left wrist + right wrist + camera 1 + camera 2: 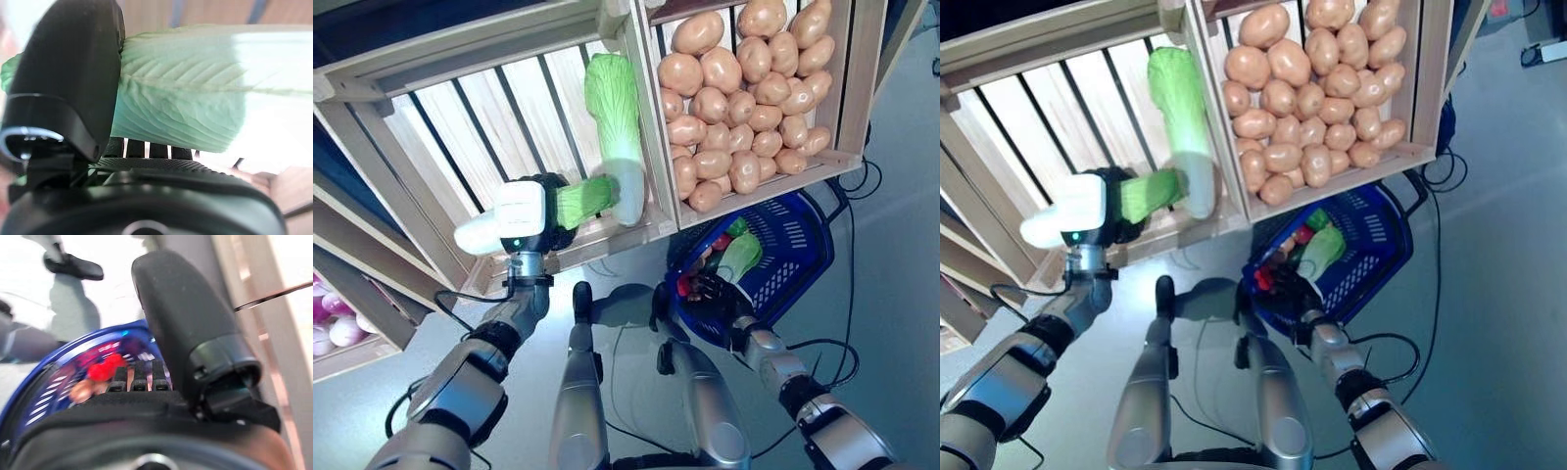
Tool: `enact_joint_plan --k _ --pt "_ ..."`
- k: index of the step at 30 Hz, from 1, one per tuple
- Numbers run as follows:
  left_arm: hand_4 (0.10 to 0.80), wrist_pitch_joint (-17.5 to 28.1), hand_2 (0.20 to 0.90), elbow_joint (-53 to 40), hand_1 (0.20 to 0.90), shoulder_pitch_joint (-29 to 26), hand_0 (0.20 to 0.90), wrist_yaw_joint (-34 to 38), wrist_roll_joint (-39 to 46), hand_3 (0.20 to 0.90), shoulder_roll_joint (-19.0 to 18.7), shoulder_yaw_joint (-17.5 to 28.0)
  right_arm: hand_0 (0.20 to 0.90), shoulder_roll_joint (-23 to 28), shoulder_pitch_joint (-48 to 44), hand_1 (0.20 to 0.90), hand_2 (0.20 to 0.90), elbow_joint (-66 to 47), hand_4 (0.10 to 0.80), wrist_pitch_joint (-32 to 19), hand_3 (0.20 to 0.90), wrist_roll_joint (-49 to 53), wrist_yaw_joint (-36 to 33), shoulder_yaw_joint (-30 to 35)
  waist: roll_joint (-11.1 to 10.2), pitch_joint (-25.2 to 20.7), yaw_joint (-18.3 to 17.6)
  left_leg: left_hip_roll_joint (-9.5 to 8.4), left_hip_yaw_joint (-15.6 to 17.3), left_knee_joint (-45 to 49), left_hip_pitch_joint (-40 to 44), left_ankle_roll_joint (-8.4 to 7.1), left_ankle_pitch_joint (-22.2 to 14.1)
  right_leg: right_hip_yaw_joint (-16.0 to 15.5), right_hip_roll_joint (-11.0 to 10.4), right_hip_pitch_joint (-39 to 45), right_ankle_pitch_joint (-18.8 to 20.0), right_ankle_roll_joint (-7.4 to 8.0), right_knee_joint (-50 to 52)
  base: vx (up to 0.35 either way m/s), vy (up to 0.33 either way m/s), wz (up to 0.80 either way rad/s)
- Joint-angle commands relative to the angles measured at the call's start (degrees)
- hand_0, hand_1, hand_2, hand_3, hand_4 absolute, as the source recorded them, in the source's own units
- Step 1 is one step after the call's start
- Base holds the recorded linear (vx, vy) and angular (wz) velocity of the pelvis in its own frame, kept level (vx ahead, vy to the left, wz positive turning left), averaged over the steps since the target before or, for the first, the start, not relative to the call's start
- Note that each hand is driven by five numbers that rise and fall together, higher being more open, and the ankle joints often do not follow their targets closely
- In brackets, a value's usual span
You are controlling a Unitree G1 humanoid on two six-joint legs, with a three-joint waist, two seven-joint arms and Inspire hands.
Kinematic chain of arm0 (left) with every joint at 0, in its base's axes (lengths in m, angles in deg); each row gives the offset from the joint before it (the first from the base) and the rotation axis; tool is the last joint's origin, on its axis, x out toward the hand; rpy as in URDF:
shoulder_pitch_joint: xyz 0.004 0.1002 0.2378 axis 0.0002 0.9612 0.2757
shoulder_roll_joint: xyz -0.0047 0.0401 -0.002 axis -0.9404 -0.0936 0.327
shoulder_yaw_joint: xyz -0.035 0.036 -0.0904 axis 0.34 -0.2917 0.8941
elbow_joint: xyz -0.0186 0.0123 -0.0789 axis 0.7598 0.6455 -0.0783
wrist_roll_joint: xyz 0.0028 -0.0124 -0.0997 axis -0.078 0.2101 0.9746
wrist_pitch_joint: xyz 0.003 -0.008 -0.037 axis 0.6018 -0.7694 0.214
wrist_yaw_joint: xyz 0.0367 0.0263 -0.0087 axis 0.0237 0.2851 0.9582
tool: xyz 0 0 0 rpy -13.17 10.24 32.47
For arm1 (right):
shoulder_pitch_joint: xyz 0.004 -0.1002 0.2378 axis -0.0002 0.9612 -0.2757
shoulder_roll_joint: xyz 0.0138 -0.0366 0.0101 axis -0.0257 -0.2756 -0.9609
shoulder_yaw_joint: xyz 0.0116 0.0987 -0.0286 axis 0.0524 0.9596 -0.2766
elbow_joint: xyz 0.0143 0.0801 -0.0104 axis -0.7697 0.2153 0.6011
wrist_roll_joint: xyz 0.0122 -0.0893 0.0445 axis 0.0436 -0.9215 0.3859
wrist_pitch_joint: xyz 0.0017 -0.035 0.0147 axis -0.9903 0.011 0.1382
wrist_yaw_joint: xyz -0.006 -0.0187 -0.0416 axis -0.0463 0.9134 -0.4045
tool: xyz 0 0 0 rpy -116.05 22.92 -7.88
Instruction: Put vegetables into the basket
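My left hand (536,223) is shut on a long napa cabbage (583,200) and holds it level at the front rail of the wooden crate (607,235). Its white end (476,236) sticks out to the left and its green leaves point right. The left wrist view shows the thumb (73,88) curled against the cabbage (186,98). The blue plastic basket (796,243) stands on the floor under the potato crate. It holds a green leafy cabbage (741,254) and red vegetables (720,242). My right hand (709,290) is open at the basket's near rim (29,377), above a red vegetable (105,369).
A second napa cabbage (613,127) lies flat in the same crate, right beside the held one. A crate of potatoes (744,88) overhangs the basket. My own foot (73,267) shows on the floor past the basket.
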Motion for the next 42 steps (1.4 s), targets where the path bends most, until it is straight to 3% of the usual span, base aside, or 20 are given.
enact_joint_plan --k 1,4,6,8,9,10,12,14,17,22,27,42 --pt "0.4 6.9 0.3 -12.2 0.3 6.6 0.3 6.6 0.7 0.3 0.2 6.8 0.9 5.2 9.3 0.9 0.9 -10.4 0.8 -7.5 0.9 -0.9 -2.1 4.7 3.4 -4.0 1.5 -1.42 -0.9 0.5 -0.6 -1.46 -1.7 -0.9 -2.6 4.0 -2.5 2.97 1.1 0.087 -0.068 0.03" --pt "0.4 15.7 0.3 -20.1 0.3 14.7 0.3 0.5 8.3 0.3 1.2 12.0 0.9 5.4 14.1 0.9 0.9 -17.8 0.8 -9.2 0.9 -3.0 -1.0 7.2 3.9 -5.5 2.0 -1.26 -0.8 -1.4 3.0 -1.57 -2.0 -1.4 -2.9 7.6 -2.7 3.28 -0.5 0.109 -0.06 0.09" --pt "0.4 20.9 0.3 -26.2 0.3 19.4 0.3 -9.5 17.5 0.3 2.3 15.8 0.9 5.1 16.5 0.9 0.9 -22.3 0.8 -9.3 0.9 -4.7 0.8 9.4 4.4 -6.9 2.2 -1.09 -0.8 -2.9 5.6 -1.61 -2.0 -1.6 -3.2 10.4 -2.8 3.5 -2.0 0.128 -0.027 0.06" --pt "0.4 23.3 0.3 -28.7 0.3 21.7 0.3 -15.7 23.4 0.3 3.1 17.4 0.9 5.0 17.8 0.9 0.9 -24.5 0.8 -10.0 0.9 -5.7 2.1 10.2 4.5 -7.8 2.3 -1.06 -0.7 -3.6 6.8 -1.53 -1.8 -1.8 -3.2 11.8 -2.5 3.6 -2.9 0.098 -0.021 0.14" --pt "0.4 26.4 0.3 -31.3 0.3 23.9 0.3 -24.4 31.8 0.3 4.3 18.6 0.9 5.1 19.0 0.9 0.9 -26.8 0.8 -11.3 0.9 -6.8 3.4 10.7 4.7 -8.6 2.5 -1.03 -0.7 -4.2 7.7 -1.6 -1.8 -2.0 -3.2 13.3 -2.4 3.67 -3.9 0.11 -0.024 0.19" --pt "0.4 26.8 0.3 -33.1 0.3 25.1 0.3 -27.4 34.9 0.3 4.9 18.9 0.9 5.1 19.6 0.9 0.9 -28.1 0.8 -11.1 0.9 -7.4 3.7 10.8 4.8 -9.0 2.6 -1.1 -0.8 -4.3 8.2 -1.55 -1.8 -2.0 -3.2 14.0 -2.3 3.72 -4.3 0.114 -0.02 0.14" --pt "0.4 26.4 0.3 -38.9 0.3 28.6 0.3 -41.8 49.8 0.3 7.4 19.2 0.9 5.3 21.3 0.9 0.9 -32.5 0.8 -10.9 0.9 -7.5 5.6 11.6 5.1 -10.3 3.1 -1.11 -0.7 -4.8 10.3 -1.37 -2.0 -2.6 -3.3 16.8 -2.0 3.88 -5.9 0.112 -0.018 0.12" --pt "0.4 26.0 0.3 -41.8 0.3 30.6 0.3 -50.7 58.6 0.3 8.9 18.3 0.9 5.5 22.6 0.9 0.9 -34.5 0.8 -11.8 0.9 -7.0 8.7 12.2 5.3 -11.2 3.3 -1.11 -0.8 -4.9 11.7 -1.26 -2.1 -3.0 -3.2 18.8 -1.8 3.89 -6.8 0.115 -0.01 0.09" --pt "0.4 20.8 0.3 -46.9 0.3 33.3 0.3 -63.8 72.6 0.3 9.9 16.0 0.9 7.0 24.2 0.9 0.9 -39.4 0.8 -12.4 0.9 -5.4 13.3 11.8 5.3 -13.2 3.5 -1.16 -0.5 -5.1 14.1 -0.89 -2.5 -3.2 -3.2 21.3 -1.3 3.96 -7.9 0.118 0.005 0.08" --pt "0.4 14.9 0.3 -48.8 0.3 34.5 0.3 -70.5 81.3 0.3 10.0 13.1 0.9 8.6 24.9 0.9 0.9 -43.8 0.8 -10.8 0.9 -2.9 19.4 10.6 5.0 -16.0 3.4 -1.09 -0.2 -5.1 16.8 -0.53 -3.3 -3.1 -3.0 23.7 -1.4 3.89 -8.4 0.111 0.009 0.03" --pt "0.4 9.8 0.3 -49.9 0.3 34.6 0.3 -73.7 83.8 0.3 9.6 10.8 0.9 9.9 25.3 0.9 0.9 -46.1 0.8 -7.6 0.9 -0.6 25.2 9.2 4.3 -19.0 3.5 -0.98 0.2 -5.1 19.5 -0.2 -4.3 -2.8 -2.9 26.1 -2.0 3.75 -8.7 0.118 -0.007 0.0" --pt "0.4 9.5 0.3 -51.4 0.3 33.1 0.3 -74.6 82.8 0.3 9.0 9.1 0.9 10.8 25.3 0.9 0.9 -47.0 0.8 2.0 0.9 6.5 31.9 6.8 3.4 -24.8 2.9 -0.84 0.8 -5.1 24.3 -0.1 -6.7 -1.7 -3.0 29.9 -2.1 4.09 -10.5 0.037 -0.01 -0.03"
